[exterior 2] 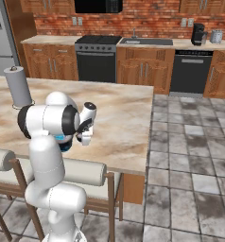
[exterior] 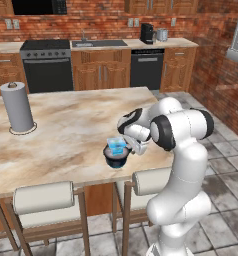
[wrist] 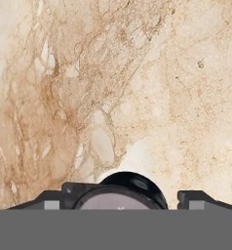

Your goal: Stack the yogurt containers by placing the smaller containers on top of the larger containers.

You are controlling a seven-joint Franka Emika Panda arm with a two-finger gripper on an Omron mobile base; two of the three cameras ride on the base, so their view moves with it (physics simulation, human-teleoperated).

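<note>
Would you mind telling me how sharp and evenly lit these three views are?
Left base view: soft, even light, mild blur, faint shadow under the navy tub. Right base view: equally flat; the paper-towel roll looks soft-edged. Hand view: marble counter bright, no glare, veining smeared.

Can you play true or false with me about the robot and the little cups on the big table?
1. The light-blue cup sits on top of the navy tub. True.
2. The paper-towel roll is lying on its side. False: it stands upright.
3. The tub is near the table's front edge, by the stools. True.
4. The gripper is over by the stove. False: it is right beside the stacked cups.
5. The roll touches the cups. False: it stands far off.
</note>
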